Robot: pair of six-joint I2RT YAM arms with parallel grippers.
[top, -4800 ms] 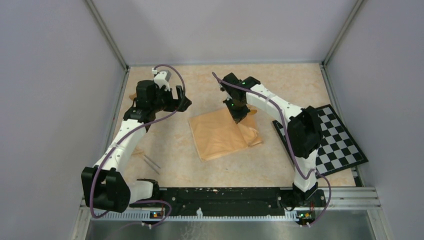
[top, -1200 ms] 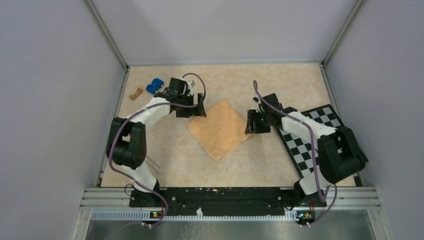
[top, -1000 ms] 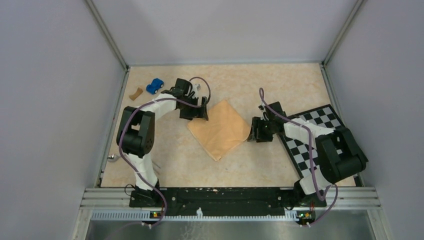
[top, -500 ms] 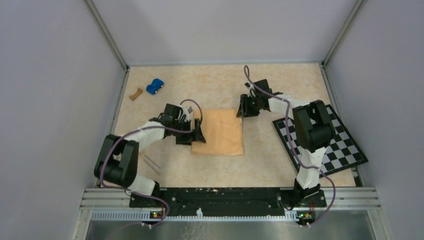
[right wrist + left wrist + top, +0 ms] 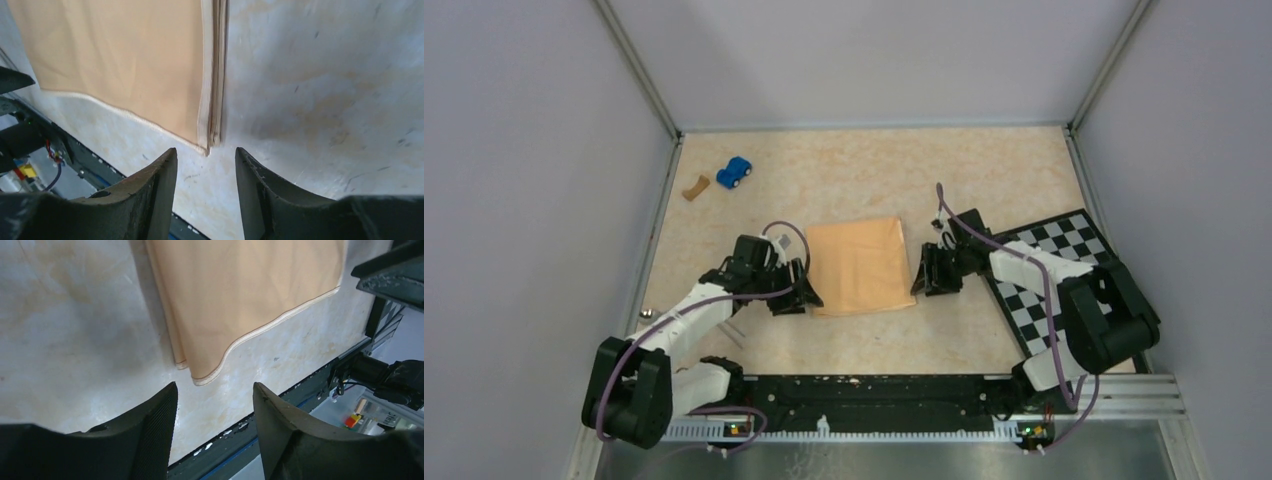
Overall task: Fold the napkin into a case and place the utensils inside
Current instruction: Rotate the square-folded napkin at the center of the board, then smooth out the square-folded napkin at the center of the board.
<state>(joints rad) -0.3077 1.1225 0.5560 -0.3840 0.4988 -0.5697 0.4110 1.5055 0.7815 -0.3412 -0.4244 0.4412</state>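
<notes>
The napkin (image 5: 861,265) lies flat mid-table as a folded tan-orange rectangle, layered edges showing along its sides. My left gripper (image 5: 798,296) is low at its near-left corner. In the left wrist view the left gripper (image 5: 215,390) is open and empty, with the napkin (image 5: 240,295) corner just ahead of its tips. My right gripper (image 5: 922,276) sits at the near-right corner. In the right wrist view the right gripper (image 5: 206,152) is open, the napkin (image 5: 125,65) corner just beyond its tips. The utensils (image 5: 733,332) show as a thin grey sliver beside my left arm, mostly hidden.
A black-and-white checkerboard (image 5: 1079,280) lies to the right under my right arm. A small blue toy car (image 5: 735,171) and a brown scrap (image 5: 694,186) sit at the far left. The black base rail (image 5: 864,390) runs along the near edge.
My right gripper has swung from the napkin's far-right corner to its near-right corner. My left gripper has shifted slightly nearer and its jaws have narrowed. The napkin has stayed folded.
</notes>
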